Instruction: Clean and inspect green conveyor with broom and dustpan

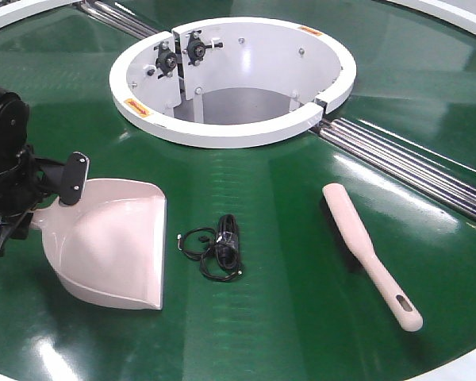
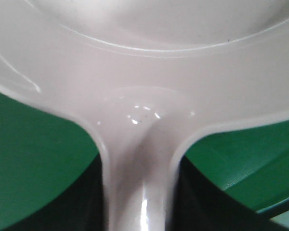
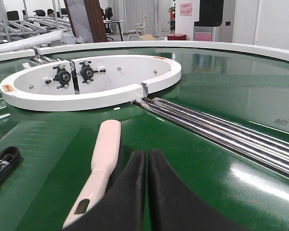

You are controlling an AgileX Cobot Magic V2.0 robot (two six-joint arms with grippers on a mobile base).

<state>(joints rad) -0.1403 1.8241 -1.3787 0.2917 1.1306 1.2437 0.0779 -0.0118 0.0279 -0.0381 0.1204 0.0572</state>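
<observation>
- While it fills every view, we enter the green conveyor [image 1: 285, 262] first: chrome rollers [image 1: 412, 163] at right, white hub [image 1: 222, 131] at upper centre.
- We place the dustpan [image 1: 111, 238] lower left on the belt, mouth toward the cable.
- We place the broom [image 1: 369, 250] lower right, lying flat.
- Our black cable [image 1: 218, 246] sits between them, touching neither.
- Our left gripper [image 1: 46, 194] clasps the dustpan's handle.
- Our right gripper [image 3: 147, 156] is clenched on nothing, held up in the air short of the broom.

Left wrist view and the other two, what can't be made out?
Left wrist: dustpan handle cut off by bottom edge, so left tool's grip unseen.
Exterior: broom bristles mostly hidden under its back; dustpan handle behind left tool.
Right wrist: right tool cut off by bottom edge.
</observation>
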